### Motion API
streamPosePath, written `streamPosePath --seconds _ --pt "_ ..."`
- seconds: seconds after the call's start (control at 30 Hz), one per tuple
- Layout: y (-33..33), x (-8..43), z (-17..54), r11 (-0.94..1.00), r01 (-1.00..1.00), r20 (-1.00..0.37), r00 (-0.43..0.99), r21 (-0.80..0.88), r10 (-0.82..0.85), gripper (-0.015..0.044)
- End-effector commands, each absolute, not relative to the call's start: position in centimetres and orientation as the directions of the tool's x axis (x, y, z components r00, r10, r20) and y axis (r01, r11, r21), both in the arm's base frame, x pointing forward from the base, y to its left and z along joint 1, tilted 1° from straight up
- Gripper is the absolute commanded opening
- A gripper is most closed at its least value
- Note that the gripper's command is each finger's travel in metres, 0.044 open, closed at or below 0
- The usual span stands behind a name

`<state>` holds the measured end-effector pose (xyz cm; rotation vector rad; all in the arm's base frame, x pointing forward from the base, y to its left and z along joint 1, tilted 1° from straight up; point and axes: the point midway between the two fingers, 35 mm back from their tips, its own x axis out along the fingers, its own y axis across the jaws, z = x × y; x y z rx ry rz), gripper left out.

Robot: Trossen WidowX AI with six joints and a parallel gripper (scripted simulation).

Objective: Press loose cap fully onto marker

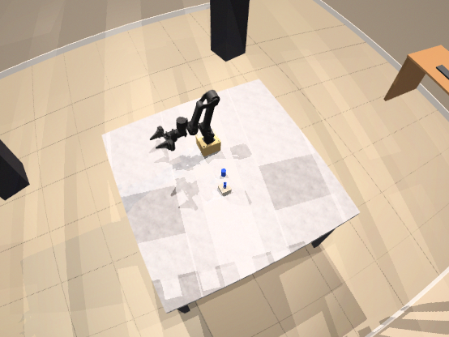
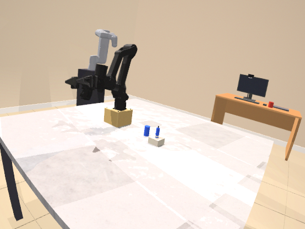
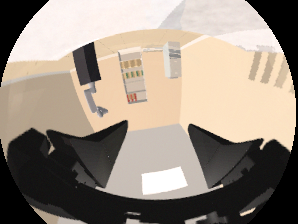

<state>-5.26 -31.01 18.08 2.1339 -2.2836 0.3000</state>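
The blue cap point(image 1: 223, 172) point(image 2: 147, 131) stands loose on the table point(image 1: 227, 239) point(image 2: 170, 176), a wider cylinder than the marker. The slim blue marker point(image 1: 224, 185) point(image 2: 157, 132) stands upright in the pale holder block point(image 1: 225, 191) point(image 2: 156, 141), its dark tip up and uncovered. The cap is close beside the block, on the side toward the arm's base. My gripper point(image 1: 153, 143) point(image 2: 71, 81) point(image 3: 158, 124) is open and empty. It is raised above the table, well away from cap and marker, pointing outward past the base. Neither cap nor marker shows in the wrist view.
The arm's yellow base block point(image 1: 210, 148) point(image 2: 118, 118) stands on the table behind the cap. Beyond the table are dark pillars point(image 1: 229, 30), a grey arm on a dark pedestal point(image 2: 91, 93), and an orange desk point(image 2: 256, 115) with a monitor point(image 2: 252, 85).
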Motion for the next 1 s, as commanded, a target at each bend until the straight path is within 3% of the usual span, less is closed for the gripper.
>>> streamPosePath --seconds 0.0,0.17,0.27,0.4,0.67,0.97 --pt "-31.1 -5.0 17.9 0.05 -0.987 0.123 -0.069 -0.154 -0.99 0.0374" --pt "-33.7 1.2 14.7 -0.049 -0.841 -0.087 0.113 -0.538 -0.99 0.0248" --pt "-34.1 5.9 12.5 0.009 -0.683 -0.231 0.235 -0.731 -0.944 0.0248" --pt "-33.7 9.3 11.0 0.111 -0.562 -0.336 0.315 -0.82 -0.887 0.0248" --pt "-30.9 15.8 8.2 0.403 -0.362 -0.534 0.435 -0.841 -0.725 0.0248" --pt "-25.4 21.4 5.9 0.733 -0.223 -0.728 0.476 -0.643 -0.494 0.0248"
